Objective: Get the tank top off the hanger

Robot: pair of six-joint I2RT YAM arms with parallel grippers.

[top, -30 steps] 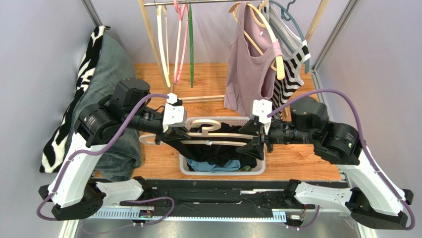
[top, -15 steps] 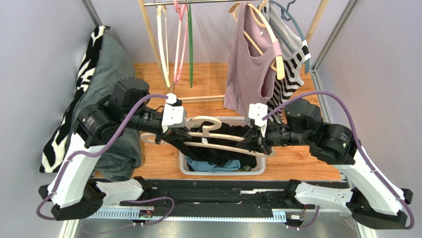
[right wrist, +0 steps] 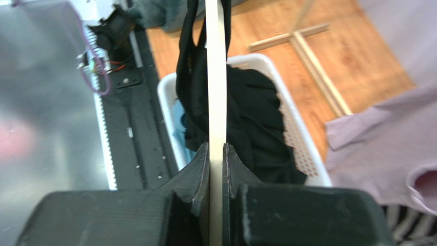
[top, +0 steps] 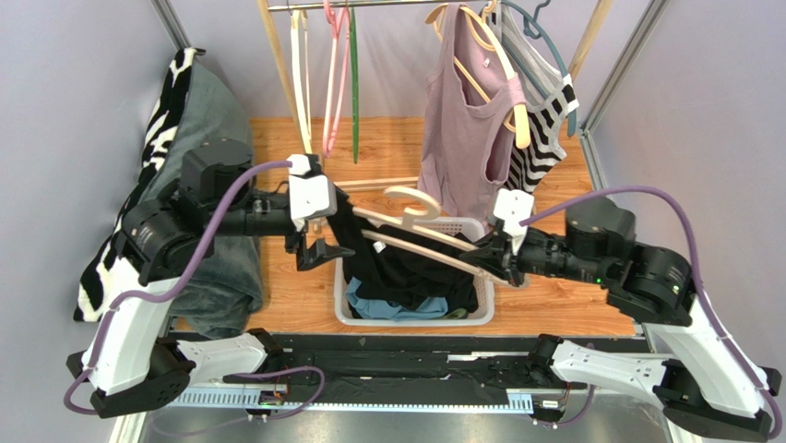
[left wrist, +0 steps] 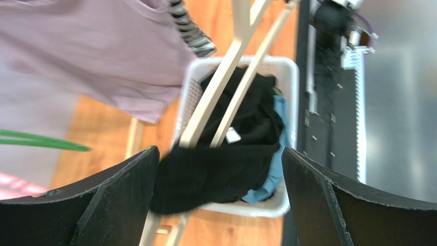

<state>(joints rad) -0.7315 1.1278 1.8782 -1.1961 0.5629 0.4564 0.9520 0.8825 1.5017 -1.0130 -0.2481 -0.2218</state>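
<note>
My right gripper [top: 491,259] is shut on the right end of a cream wooden hanger [top: 420,227], which slants over the basket with its left end highest. In the right wrist view the right gripper [right wrist: 216,149] pinches the hanger [right wrist: 216,77] between its two pads. The black tank top [top: 395,269] hangs from the hanger's raised left end, and its body trails down into the white basket [top: 412,319]. My left gripper [top: 320,247] is open just left of the tank top and touches nothing. Through its wide fingers [left wrist: 118,195] I see the tank top [left wrist: 225,164] below.
A mauve top [top: 461,129] and a striped garment [top: 544,138] hang on the rail behind, with several bare hangers [top: 327,83] to the left. A grey blanket and zebra-print cushion [top: 180,138] lie at the left. Blue cloth [top: 392,309] sits in the basket.
The left gripper opened, let go of the hanger's left end and rose a little. The right gripper closed on the right end. The hanger tilted, left end up.
</note>
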